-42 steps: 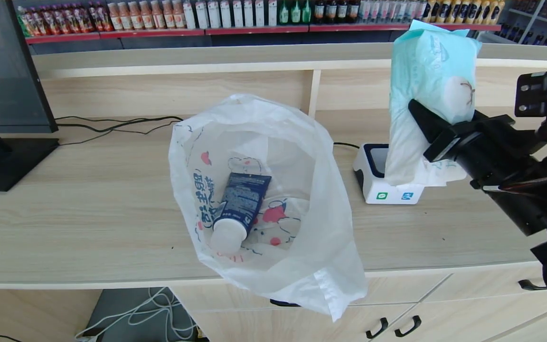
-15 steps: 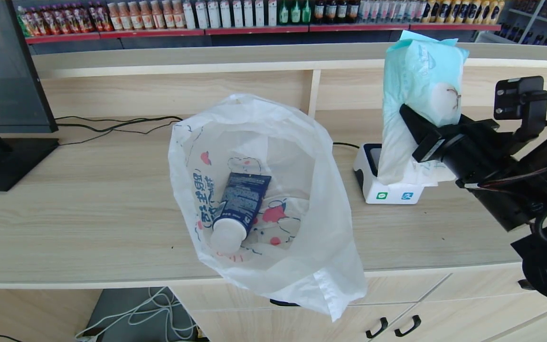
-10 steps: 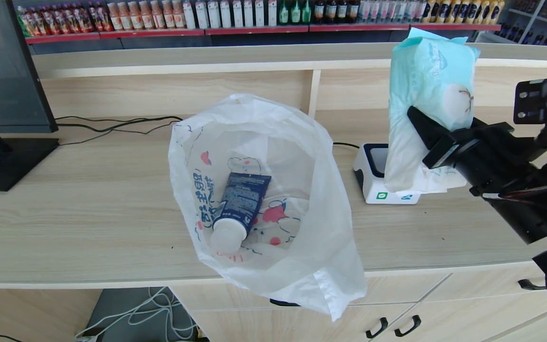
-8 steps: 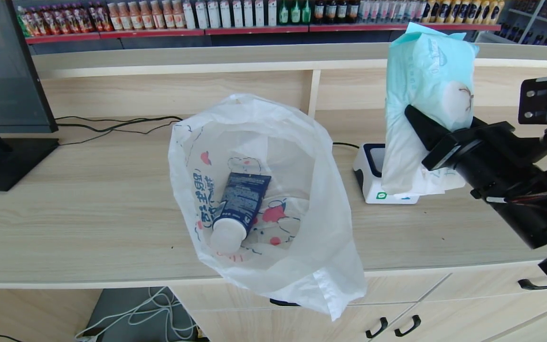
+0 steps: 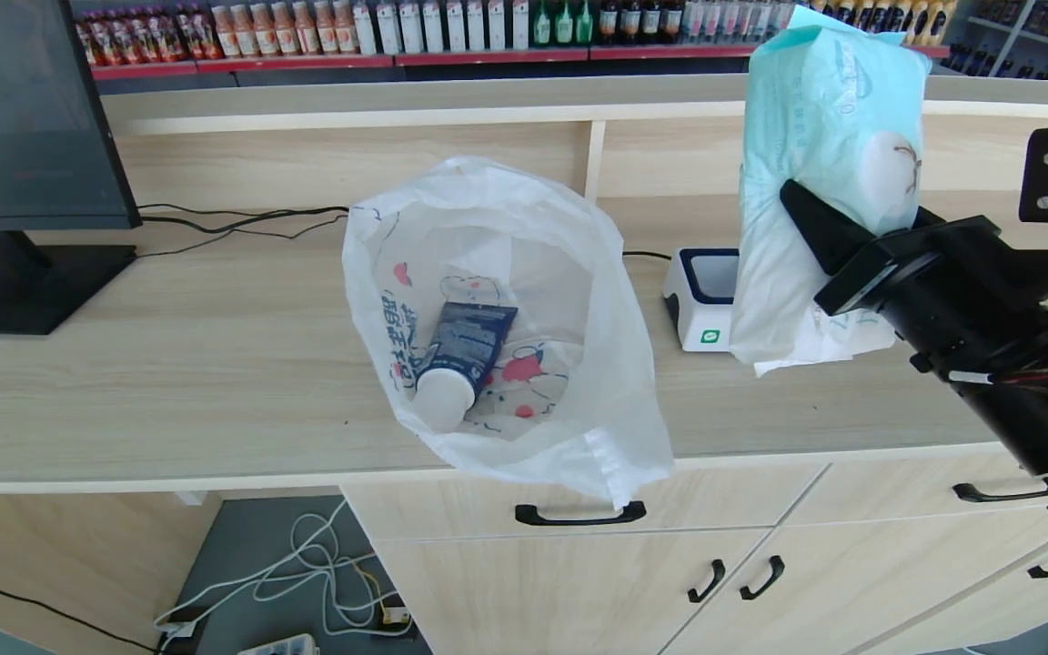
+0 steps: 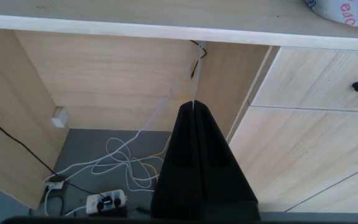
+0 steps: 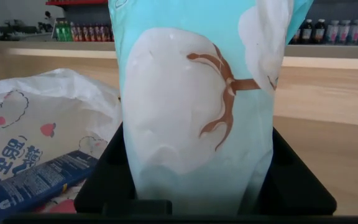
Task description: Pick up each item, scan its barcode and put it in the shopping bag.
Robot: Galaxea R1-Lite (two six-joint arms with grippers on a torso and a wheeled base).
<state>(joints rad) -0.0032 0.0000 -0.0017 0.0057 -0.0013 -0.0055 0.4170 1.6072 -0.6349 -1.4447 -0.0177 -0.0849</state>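
- The counter [image 5: 215,364] carries everything; the whole head view has shifted against the earlier ones, so the camera has moved, not the goods
- The shopping bag [image 5: 633,391] stands open mid-counter, its lower edge hanging over the front edge, just left of the scanner
- The tissue pack [image 5: 815,136], the item in hand, is held upright in the air at the right, with its lower flap in front of the scanner's right side; over the last few seconds it only swayed a little there and has not started toward the bag
- The right gripper [image 5: 851,214] is clamped across the pack's lower half, one finger on each broad side
- The scanner [image 5: 701,305] sits between the bag and the pack; the barcode may be facing its window, but that side is hidden
- The tube [image 5: 465,350] already lies inside the bag, cap toward the front
- The left gripper [image 6: 194,115] hangs in front of the counter, higher than its top, fingers pressed together on nothing
- My reading: scanning is still under way or just ending, and bagging the pack remains
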